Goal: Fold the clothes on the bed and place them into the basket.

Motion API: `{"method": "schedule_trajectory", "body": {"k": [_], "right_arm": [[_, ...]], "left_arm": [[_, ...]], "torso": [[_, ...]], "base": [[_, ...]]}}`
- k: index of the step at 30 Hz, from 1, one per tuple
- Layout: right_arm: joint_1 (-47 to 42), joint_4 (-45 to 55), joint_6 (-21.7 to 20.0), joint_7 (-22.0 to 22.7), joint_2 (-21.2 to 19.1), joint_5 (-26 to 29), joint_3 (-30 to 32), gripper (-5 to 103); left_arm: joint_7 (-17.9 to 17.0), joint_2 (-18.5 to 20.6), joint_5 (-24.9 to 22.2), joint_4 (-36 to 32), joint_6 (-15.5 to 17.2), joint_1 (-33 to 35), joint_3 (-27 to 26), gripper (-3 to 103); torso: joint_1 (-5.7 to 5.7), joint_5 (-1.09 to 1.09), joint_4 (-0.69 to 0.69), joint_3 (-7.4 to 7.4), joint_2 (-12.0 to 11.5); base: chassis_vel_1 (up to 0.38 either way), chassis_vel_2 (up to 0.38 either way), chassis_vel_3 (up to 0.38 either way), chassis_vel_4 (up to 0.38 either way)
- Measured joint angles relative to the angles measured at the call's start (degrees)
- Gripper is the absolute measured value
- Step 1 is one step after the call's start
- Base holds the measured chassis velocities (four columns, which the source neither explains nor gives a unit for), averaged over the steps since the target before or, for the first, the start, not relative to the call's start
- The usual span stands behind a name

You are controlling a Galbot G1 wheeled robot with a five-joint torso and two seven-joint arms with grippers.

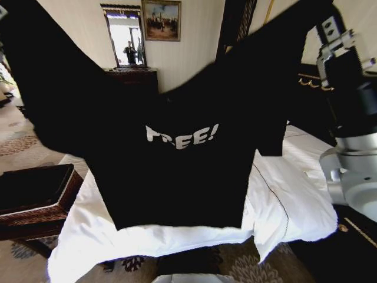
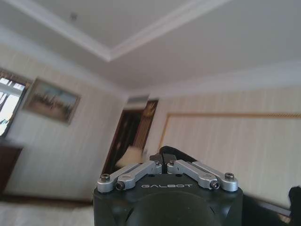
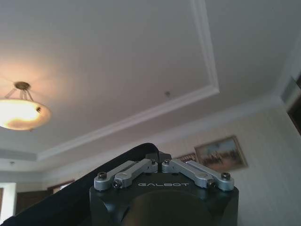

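the black t-shirt [image 1: 177, 177] with white "free!" lettering hangs spread in the air above the bed [image 1: 294, 194], chest side facing the head camera, its two sleeves drawn up and outward toward the upper corners. its lower hem hangs just over the near edge of the bed's white duvet, which droops toward the patterned carpet.

the left hand [image 2: 163, 159] is raised above the bed, its fingers brought together on a fold of black cloth that pokes out between them; behind it are the striped wall, a framed painting [image 2: 51, 100] and the ceiling moulding. the right hand [image 3: 159, 155] is lifted likewise, fingers closed with a band of the t-shirt's black fabric running out from between them; above it are the ceiling and a glowing ceiling lamp [image 3: 21, 112]. part of the right arm's grey and black housing stands to the right of the bed in the head view.

the basket [image 1: 38, 203], dark woven wicker with a black lining, stands on a dark wooden stand just left of the bed.
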Motion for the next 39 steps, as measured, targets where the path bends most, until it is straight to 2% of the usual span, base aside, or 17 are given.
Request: {"method": "schedule_trajectory", "body": {"k": [2, 3, 4, 6, 7, 8, 9, 11, 12, 13, 16, 20, 23, 25, 27, 30, 39], "right_arm": [[1.9, -7.5, -1.8, 1.4, 4.1, -3.5, -11.8, 0], [1.9, -7.5, -1.8, 1.4, 4.1, -3.5, -11.8, 0], [4.1, -13.8, -2.3, 0.9, 7.7, -5.5, -20.3, 0], [7.5, -23.4, -2.2, -0.6, 11.9, -7.8, -29.7, 0], [9.3, -28.2, -1.8, -1.7, 13.9, -9.2, -33.7, 0], [9.3, -28.2, -1.8, -1.7, 13.9, -9.2, -33.7, 0], [12.8, -37.3, -0.4, -3.9, 17.7, -12.9, -40.8, 0], [15.9, -47.9, 1.9, -6.6, 21.7, -17.7, -46.1, 0], [15.9, -47.9, 1.9, -6.6, 21.7, -17.7, -46.1, 0], [17.7, -55.8, 3.5, -9.2, 24.9, -21.0, -48.7, 0], [19.9, -65.3, 5.3, -12.4, 29.3, -23.4, -50.1, 0], [21.1, -70.6, 6.6, -14.9, 31.4, -24.3, -50.4, 0], [23.1, -78.7, 9.2, -18.4, 35.0, -25.8, -50.3, 0], [23.3, -79.7, 9.5, -18.7, 35.5, -25.9, -50.3, 0], [24.9, -86.2, 11.3, -20.7, 39.9, -26.1, -49.8, 0], [26.1, -90.1, 12.6, -22.0, 42.8, -26.6, -49.3, 0], [27.6, -93.0, 13.4, -23.2, 45.3, -27.6, -46.1, 0]], "left_arm": [[0.7, -3.5, 12.3, 4.8, 2.6, -1.4, 13.9, 0], [0.7, -3.5, 12.3, 4.8, 2.6, -1.4, 13.9, 0], [2.6, -7.0, 23.1, 11.4, 3.1, -3.6, 24.8, 0], [5.8, -11.5, 34.2, 21.3, 2.4, -6.4, 36.5, 0], [7.3, -13.7, 38.3, 25.9, 1.5, -8.0, 40.9, 0], [7.3, -13.7, 38.3, 25.9, 1.5, -8.0, 40.9, 0], [10.0, -18.5, 45.0, 35.1, -0.8, -11.4, 47.3, 0], [11.5, -23.5, 48.6, 44.7, -2.9, -15.3, 51.7, 0], [11.5, -23.5, 48.6, 44.7, -2.9, -15.3, 51.7, 0], [12.2, -27.1, 50.0, 51.2, -4.3, -18.6, 54.4, 0], [14.0, -31.8, 52.4, 59.8, -6.4, -23.1, 57.3, 0], [15.0, -33.6, 53.1, 64.0, -8.0, -25.3, 58.2, 0], [15.6, -34.8, 53.1, 68.8, -9.3, -27.4, 57.9, 0], [15.7, -35.0, 53.1, 69.5, -9.4, -27.7, 57.7, 0], [15.7, -35.6, 53.0, 72.9, -9.8, -28.8, 56.7, 0], [15.8, -36.1, 53.0, 74.5, -10.2, -29.0, 56.1, 0], [16.2, -36.9, 53.6, 75.4, -10.3, -27.9, 53.0, 0]], "torso": [[0.01, -0.07, 0.04, 0.02, 0.0], [0.01, -0.07, 0.04, 0.02, 0.0], [0.03, -0.04, 0.04, 0.02, 0.0], [0.05, -0.08, 0.04, 0.03, 0.0], [0.06, -0.13, 0.05, 0.04, 0.0], [0.06, -0.13, 0.05, 0.04, 0.0], [0.07, -0.07, 0.05, 0.05, 0.0], [0.07, -0.09, 0.07, 0.05, -0.1], [0.07, -0.09, 0.07, 0.05, -0.1], [0.08, -0.06, 0.05, 0.05, -0.1], [0.05, -0.06, 0.00, 0.02, 0.0], [0.02, -0.04, 0.03, 0.02, 0.0], [0.02, -0.06, 0.03, 0.01, 0.0], [0.01, -0.06, 0.04, 0.01, 0.0], [0.02, -0.04, 0.04, 0.01, 0.0], [0.03, -0.06, 0.08, 0.02, 0.0], [0.02, -0.06, 0.01, 0.01, 0.0]], "base": [[0.000, 0.000, 0.000, 0.000], [0.000, 0.000, 0.000, 0.000], [0.000, 0.000, 0.000, 0.000], [0.000, 0.000, 0.000, 0.000], [0.000, 0.000, 0.000, 0.000], [0.000, 0.000, 0.000, 0.000], [0.000, 0.000, 0.000, 0.000], [0.000, 0.000, 0.000, 0.000], [0.000, 0.000, 0.000, 0.000], [0.000, 0.000, 0.000, 0.000], [0.000, 0.000, 0.000, 0.000], [0.000, 0.000, 0.000, 0.000], [0.000, 0.000, 0.000, 0.000], [0.000, 0.000, 0.000, 0.000], [0.000, 0.000, 0.000, 0.000], [0.000, 0.000, 0.000, 0.000], [0.000, 0.000, 0.000, 0.000]]}}
